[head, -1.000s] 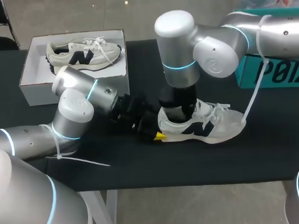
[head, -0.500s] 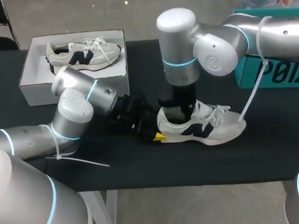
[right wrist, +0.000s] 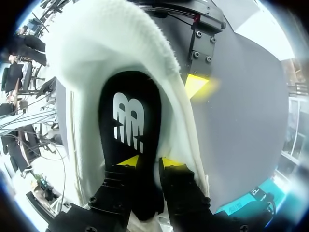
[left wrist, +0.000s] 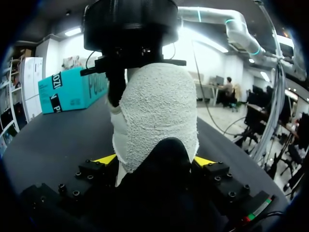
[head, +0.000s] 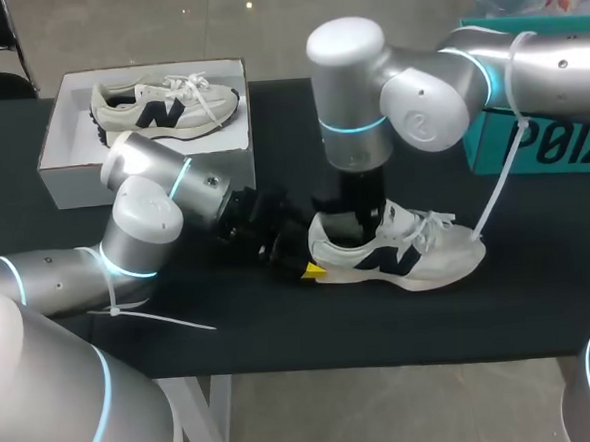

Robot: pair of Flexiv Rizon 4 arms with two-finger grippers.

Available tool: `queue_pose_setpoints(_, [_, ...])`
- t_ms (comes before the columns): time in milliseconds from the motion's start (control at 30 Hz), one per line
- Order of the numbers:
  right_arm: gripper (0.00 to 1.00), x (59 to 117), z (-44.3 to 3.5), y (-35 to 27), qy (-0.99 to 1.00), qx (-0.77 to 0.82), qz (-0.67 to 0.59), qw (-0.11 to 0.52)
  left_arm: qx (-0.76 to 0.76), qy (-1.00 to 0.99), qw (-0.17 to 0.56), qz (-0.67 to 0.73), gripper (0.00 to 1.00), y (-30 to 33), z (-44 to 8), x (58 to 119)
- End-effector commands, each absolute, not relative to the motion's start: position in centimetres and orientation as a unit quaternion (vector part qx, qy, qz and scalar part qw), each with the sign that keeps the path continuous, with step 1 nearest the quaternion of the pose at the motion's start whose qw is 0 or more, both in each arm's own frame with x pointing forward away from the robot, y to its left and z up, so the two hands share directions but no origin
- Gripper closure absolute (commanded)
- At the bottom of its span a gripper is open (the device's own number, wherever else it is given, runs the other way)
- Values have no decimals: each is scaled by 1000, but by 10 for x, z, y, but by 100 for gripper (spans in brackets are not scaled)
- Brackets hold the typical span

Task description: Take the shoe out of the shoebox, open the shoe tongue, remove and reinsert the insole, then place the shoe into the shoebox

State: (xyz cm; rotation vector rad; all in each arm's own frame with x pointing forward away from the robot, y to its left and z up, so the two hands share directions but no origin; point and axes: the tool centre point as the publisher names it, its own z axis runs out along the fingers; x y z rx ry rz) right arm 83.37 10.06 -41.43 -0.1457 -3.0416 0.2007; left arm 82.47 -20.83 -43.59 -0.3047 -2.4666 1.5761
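Shoe (head: 397,255) has turned slightly; left hand (left wrist: 155,159) clamps its heel, right hand (right wrist: 149,162) pinches the insole (right wrist: 128,121), probably starting removal.

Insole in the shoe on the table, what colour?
The flat insole inside the white shoe is black with a white logo; clearest in right wrist view.

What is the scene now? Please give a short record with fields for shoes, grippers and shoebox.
sneaker: on the black table, outside the shoebox
left gripper: shut on the sneaker's heel
right gripper: in the sneaker's opening, shut on the black insole
shoebox: open, second sneaker lying inside
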Motion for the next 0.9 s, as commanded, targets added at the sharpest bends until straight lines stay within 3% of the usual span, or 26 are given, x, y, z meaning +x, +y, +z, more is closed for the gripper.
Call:
queue_pose_setpoints(33, [100,811,-457,110,-996,-46,70,37,-102,-835,99,531,100,-215,-442,829])
queue_pose_setpoints(900, [100,838,-381,84,-994,-72,79,-32,-102,-835,99,531,100,-215,-442,829])
